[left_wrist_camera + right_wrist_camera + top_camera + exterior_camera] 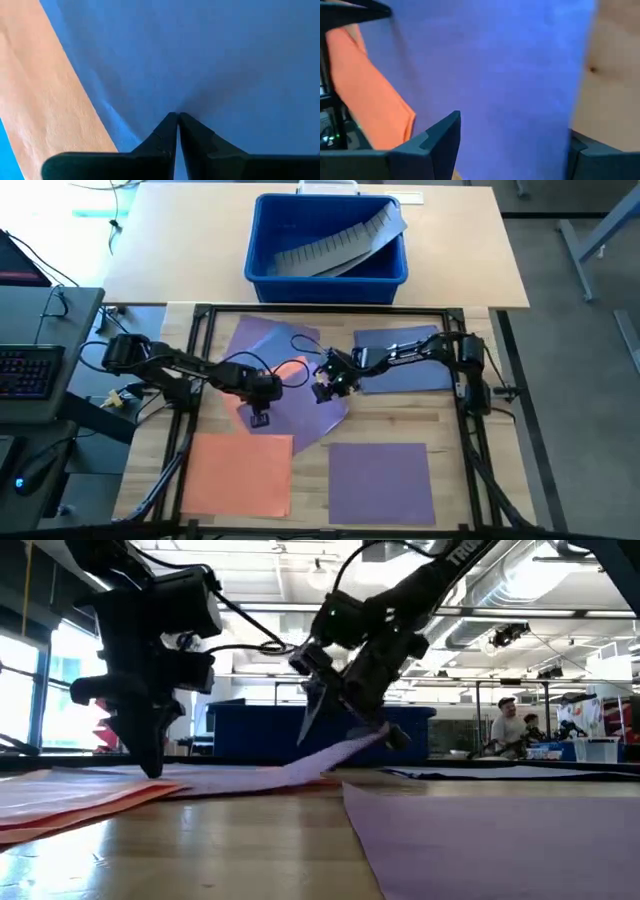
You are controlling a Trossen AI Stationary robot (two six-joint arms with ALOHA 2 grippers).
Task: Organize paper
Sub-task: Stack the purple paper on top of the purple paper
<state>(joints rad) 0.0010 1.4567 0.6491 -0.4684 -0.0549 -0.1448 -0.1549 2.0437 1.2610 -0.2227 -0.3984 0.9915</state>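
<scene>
Left end effector [258, 417]: points down onto the tilted purple sheet [290, 385] at the middle of the counter [450, 430]; in the left wrist view its fingers [165, 135] are pressed together with almost no gap, tips on the paper, nothing seen between them
Right end effector [325, 388]: at the right-hand edge of the same purple sheet; in the low view that edge is lifted off the counter at its fingers [310, 710]; the right wrist view shows the two fingers spread wide with the sheet lying between them
Second orange sheet: shows beside the tilted purple sheet, between the two end effectors; which lies on top I cannot tell
Orange sheet [240, 472]: flat at the near left of the counter
Second purple sheet [382, 480]: flat at the near right, apart from the others
Blue sheet [405, 360]: flat at the far right, under the right arm
Blue bin [328, 242]: on the pale table beyond, holding a grey ridged strip [340, 242]
Person [508, 725]: far back in the room, low view
</scene>
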